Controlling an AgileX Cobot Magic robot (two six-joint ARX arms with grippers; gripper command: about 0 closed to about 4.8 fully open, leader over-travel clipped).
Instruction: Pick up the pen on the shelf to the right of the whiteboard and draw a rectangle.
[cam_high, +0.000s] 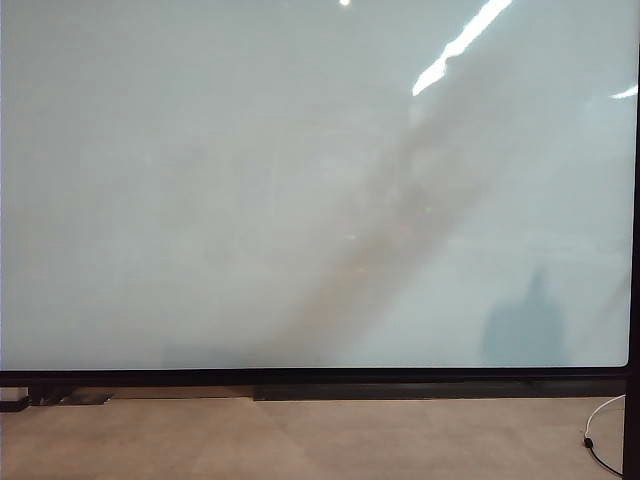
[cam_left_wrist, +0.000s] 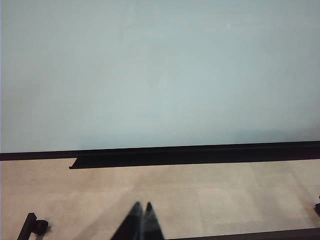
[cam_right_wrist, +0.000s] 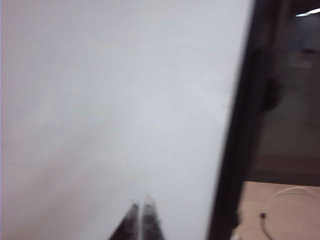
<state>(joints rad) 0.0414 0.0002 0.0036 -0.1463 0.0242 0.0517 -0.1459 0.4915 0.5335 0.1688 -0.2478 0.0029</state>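
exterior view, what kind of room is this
Probably an office or lab room: a very large whiteboard in a thin black frame, pale floor tiles, and a white cable lying loose on the floor.

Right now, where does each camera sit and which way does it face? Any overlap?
Exterior: off the arms, facing the whiteboard head-on, floor below; no arm in frame.
Left wrist: low on the left arm, facing the board's bottom frame and floor; left hand tips shut, empty.
Right wrist: on the right arm, near the board's right frame; right hand shut, empty.
Shared: exterior and right wrist both show the white cable on the floor.
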